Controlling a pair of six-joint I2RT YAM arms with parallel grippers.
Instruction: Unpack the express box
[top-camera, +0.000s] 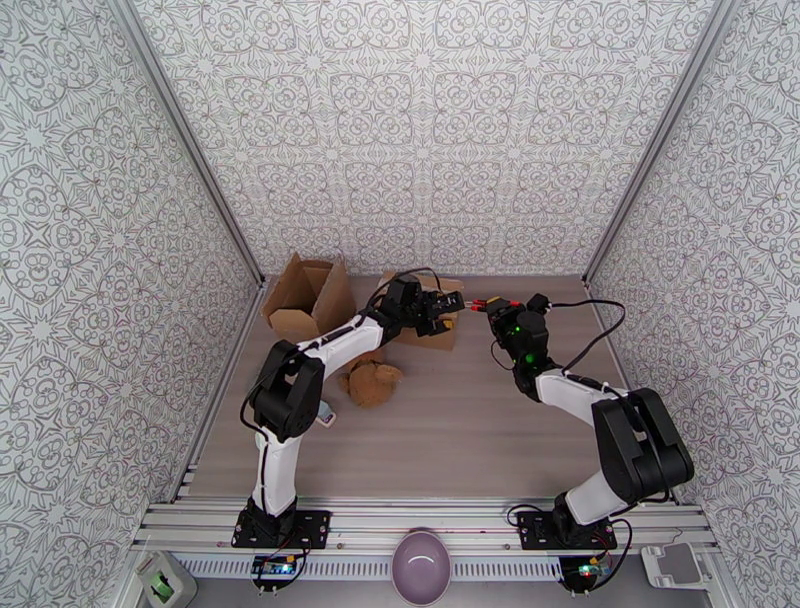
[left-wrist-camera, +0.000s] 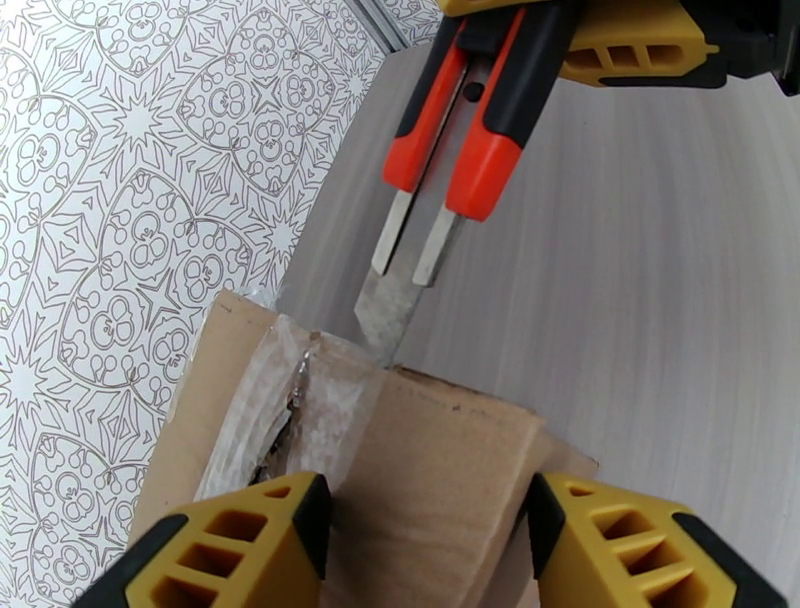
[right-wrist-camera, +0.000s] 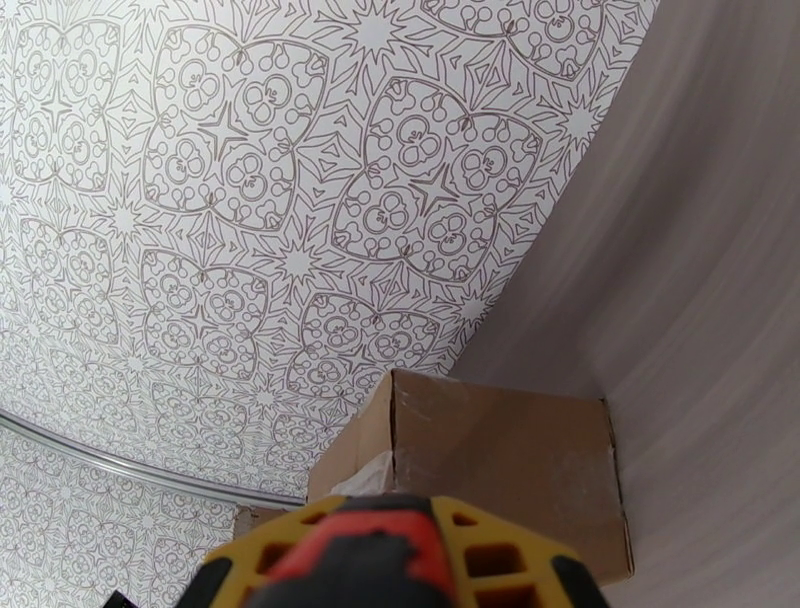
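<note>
The express box (top-camera: 445, 338) is a small brown carton with clear tape along its seam (left-wrist-camera: 310, 410), lying at the back centre of the table. My left gripper (top-camera: 440, 312) is on it, jaws wide, and its yellow fingers (left-wrist-camera: 240, 540) straddle the box top (left-wrist-camera: 440, 470). My right gripper (top-camera: 500, 312) is shut on a red and black utility knife (top-camera: 482, 303). The knife's bare blade (left-wrist-camera: 385, 305) touches the far end of the taped seam. In the right wrist view the knife handle (right-wrist-camera: 360, 555) sits between the yellow fingers, with the box (right-wrist-camera: 500, 470) just beyond.
An opened empty carton (top-camera: 310, 295) stands at the back left. A brown plush toy lies by the left forearm. A purple bowl (top-camera: 420, 565) sits at the near edge between the arm bases. Patterned walls enclose the table.
</note>
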